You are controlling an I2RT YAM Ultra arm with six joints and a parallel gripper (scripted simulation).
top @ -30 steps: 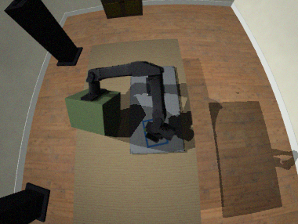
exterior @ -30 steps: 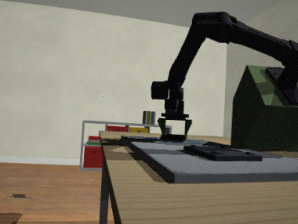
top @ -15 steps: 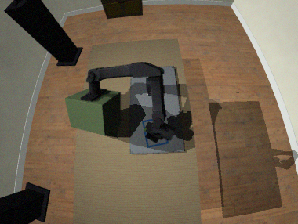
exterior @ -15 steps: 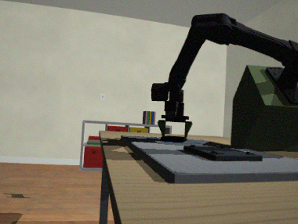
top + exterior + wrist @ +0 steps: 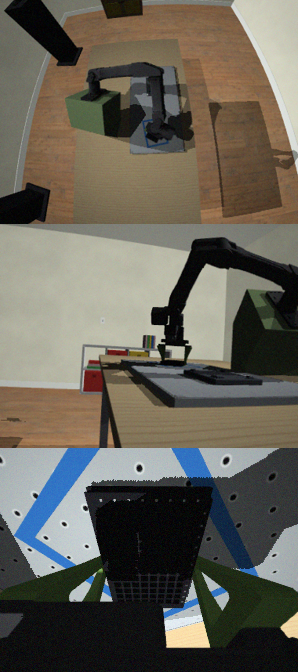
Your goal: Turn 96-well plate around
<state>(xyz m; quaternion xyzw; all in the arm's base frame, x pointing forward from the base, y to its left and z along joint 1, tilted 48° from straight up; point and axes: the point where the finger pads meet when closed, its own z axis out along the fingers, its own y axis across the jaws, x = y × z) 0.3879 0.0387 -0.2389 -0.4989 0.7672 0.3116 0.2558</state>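
Gripper [image 5: 150, 579] clamped on 96-well plate [image 5: 150, 533], plate btwn green fingers, over B1 outline [image 5: 45, 513].

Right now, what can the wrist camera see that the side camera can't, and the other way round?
Only the wrist view shows the grid of wells on the 96-well plate and the blue taped outline of bench spot B1 on the dotted deck beneath it. Only the exterior view shows the empty plate nest N1, the green pedestal and a shelf rack by the wall. Both show the green-fingered pincer shut on the plate.
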